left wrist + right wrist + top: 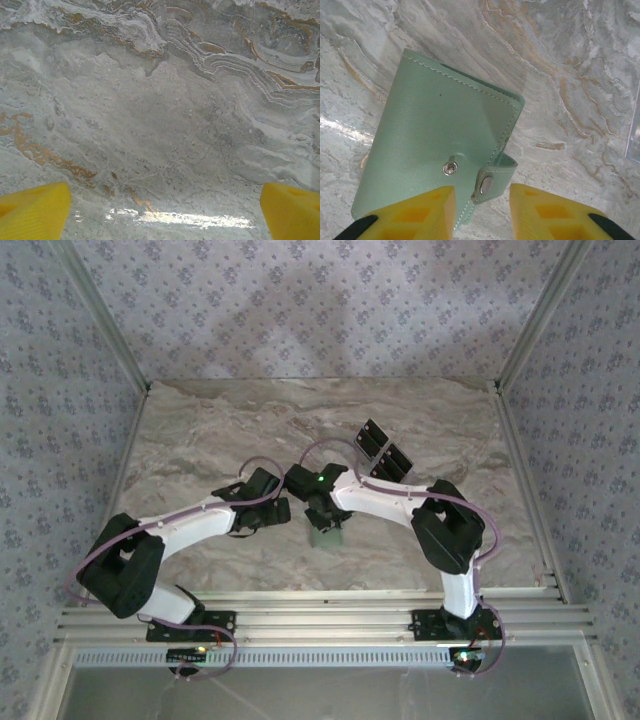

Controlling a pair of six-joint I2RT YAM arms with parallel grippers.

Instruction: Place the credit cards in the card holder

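Nothing loaded yet: credit cards (383, 450) lie at one o'clock of the card holder (435, 130); right gripper (482, 202) half-spread astride its strap, left gripper (165, 212) spread wide.

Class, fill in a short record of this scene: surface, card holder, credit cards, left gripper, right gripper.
surface: marble-patterned table
card holder: pale green, on the table, snap strap undone
credit cards: two dark ones beyond the holder, outside it
left gripper: open wide over bare table
right gripper: jaws apart at the snap strap
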